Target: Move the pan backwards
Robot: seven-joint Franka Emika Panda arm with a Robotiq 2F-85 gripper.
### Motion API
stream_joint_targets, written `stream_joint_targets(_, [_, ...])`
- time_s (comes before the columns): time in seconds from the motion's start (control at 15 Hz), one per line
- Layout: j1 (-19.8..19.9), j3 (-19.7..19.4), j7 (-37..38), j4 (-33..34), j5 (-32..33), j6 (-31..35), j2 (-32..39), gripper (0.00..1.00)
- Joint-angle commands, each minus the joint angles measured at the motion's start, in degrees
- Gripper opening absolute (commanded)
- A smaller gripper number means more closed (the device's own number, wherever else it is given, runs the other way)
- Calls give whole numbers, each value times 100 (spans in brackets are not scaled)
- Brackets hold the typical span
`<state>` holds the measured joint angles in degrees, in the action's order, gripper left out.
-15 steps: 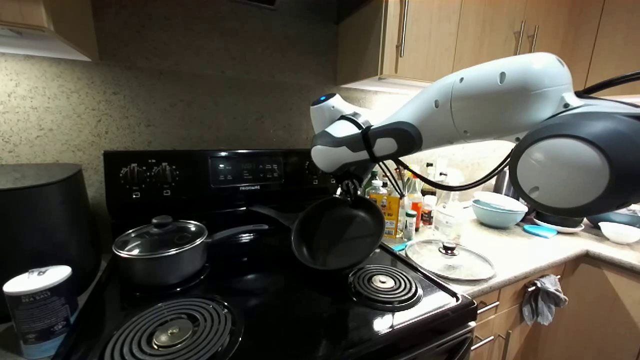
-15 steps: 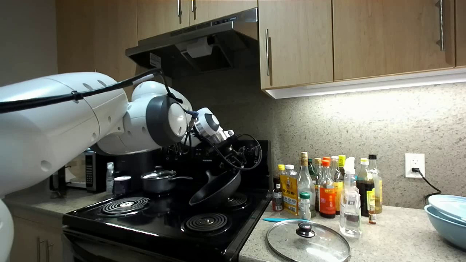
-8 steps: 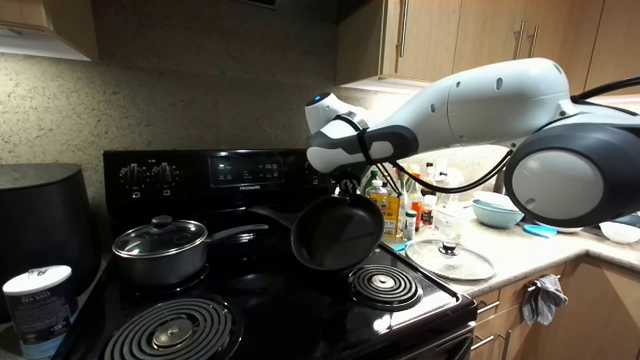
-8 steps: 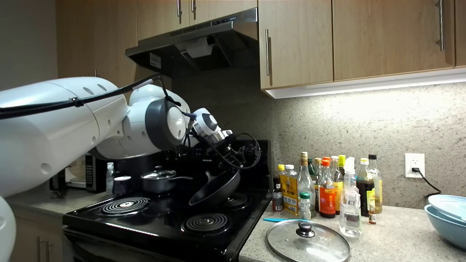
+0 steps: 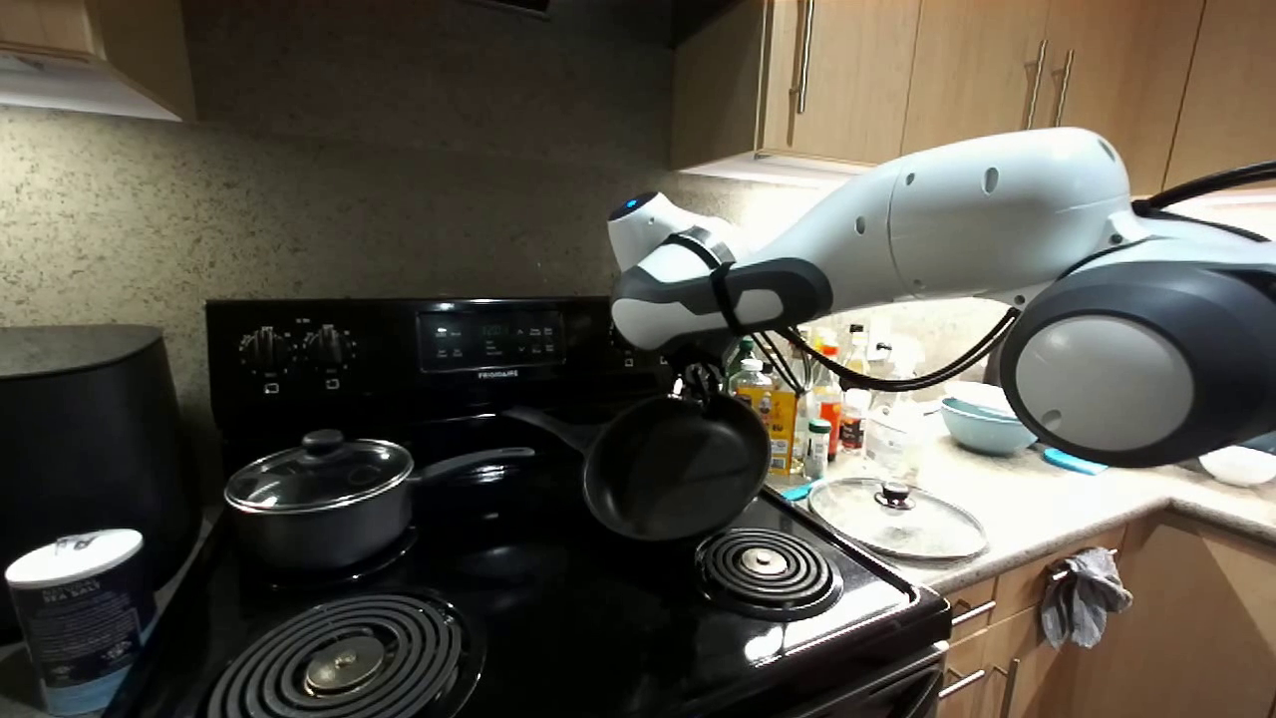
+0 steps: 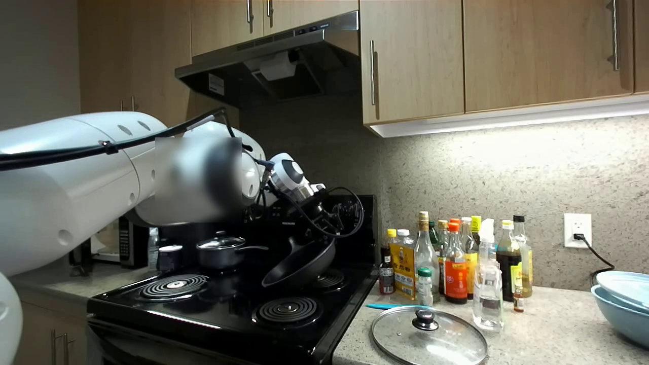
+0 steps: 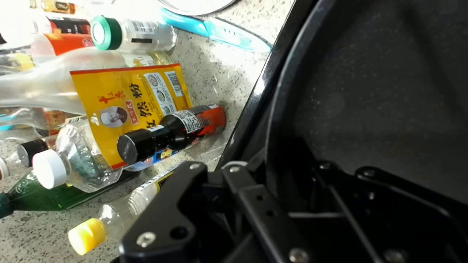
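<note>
the arm [image 5: 997, 214] sank; jaws clamp the pan [image 5: 678, 471] by its rim [image 7: 280, 93].

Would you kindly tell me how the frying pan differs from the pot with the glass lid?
The frying pan is tilted; the pot stands level on the stove. The frying pan is uncovered; the pot wears its glass lid. The frying pan is shallow; the pot has deeper walls. Both are dark, each with a long handle.

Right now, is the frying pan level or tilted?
Tilted: in both exterior views the frying pan slants, its rim highest at the gripper.
</note>
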<state>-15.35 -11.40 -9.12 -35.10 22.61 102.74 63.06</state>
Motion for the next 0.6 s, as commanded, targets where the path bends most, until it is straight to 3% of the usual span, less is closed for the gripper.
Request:
stream_joint_targets(0.0, [100, 32, -138, 129, -72, -235, 173, 6])
stream_joint_targets(0.47, [201, 118, -161, 279, -365, -864, 412, 6])
stream_joint_targets(0.53, [206, 216, -216, 149, -458, -681, 133, 15])
